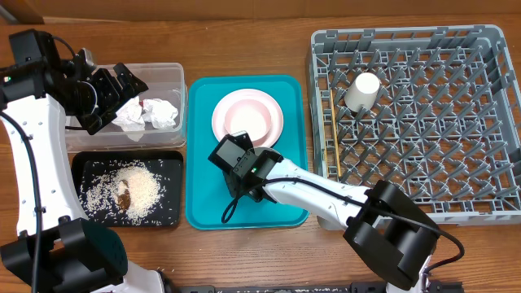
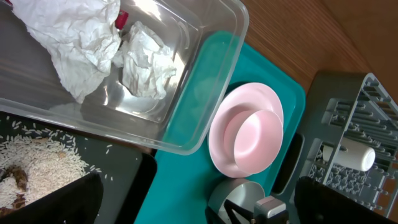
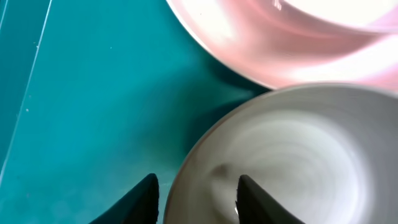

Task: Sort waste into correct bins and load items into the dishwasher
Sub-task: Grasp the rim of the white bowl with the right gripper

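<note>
Two right fingers (image 3: 140, 200), spread, straddle the grey-white bowl (image 3: 298, 162) rim at the pink plate (image 3: 236, 59)'s six o'clock, ready to pinch.

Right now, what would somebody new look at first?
The big teal tray in the middle stands out, with a pink bowl on a pink plate. The huge grey dish rack on the right holds a small cream cup; white rice lies in the black tray at left.
</note>
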Controlling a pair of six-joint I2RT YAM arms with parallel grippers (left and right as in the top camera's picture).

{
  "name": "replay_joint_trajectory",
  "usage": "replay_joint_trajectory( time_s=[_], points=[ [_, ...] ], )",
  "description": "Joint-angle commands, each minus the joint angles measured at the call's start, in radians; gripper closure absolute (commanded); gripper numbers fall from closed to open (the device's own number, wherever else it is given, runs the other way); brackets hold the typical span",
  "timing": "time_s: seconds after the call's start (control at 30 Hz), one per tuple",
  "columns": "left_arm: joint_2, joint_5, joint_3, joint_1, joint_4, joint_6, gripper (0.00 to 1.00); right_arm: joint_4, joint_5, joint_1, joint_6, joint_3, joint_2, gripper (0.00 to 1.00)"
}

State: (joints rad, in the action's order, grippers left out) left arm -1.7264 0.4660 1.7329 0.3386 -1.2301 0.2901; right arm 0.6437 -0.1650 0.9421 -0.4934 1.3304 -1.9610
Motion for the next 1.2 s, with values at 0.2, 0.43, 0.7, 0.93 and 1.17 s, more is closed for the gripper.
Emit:
replay_joint_trajectory(
  time_s=[0.2,0.43,0.7,0.93,1.17],
  points=[
    [-0.005,-0.005,0.024,0.0,0.0,0.013,0.0,-0.014,-0.026,-0.007,-0.004,0.0,0.033,0.0],
    [-0.005,-0.006,0.024,0.0,0.001,0.013,0.0,-0.021,-0.026,-0.021,0.044,0.003,0.033,0.0],
    [-0.005,-0.006,0.024,-0.006,0.001,0.013,0.0,0.008,-0.026,-0.021,0.054,0.051,0.05,0.76],
    [-0.005,-0.006,0.024,-0.006,0.001,0.013,0.0,0.04,-0.026,-0.021,0.018,0.058,0.05,0.76],
    [-0.005,-0.006,0.024,-0.005,0.001,0.013,0.0,0.054,-0.025,-0.021,-0.005,0.056,0.049,0.76]
  ],
)
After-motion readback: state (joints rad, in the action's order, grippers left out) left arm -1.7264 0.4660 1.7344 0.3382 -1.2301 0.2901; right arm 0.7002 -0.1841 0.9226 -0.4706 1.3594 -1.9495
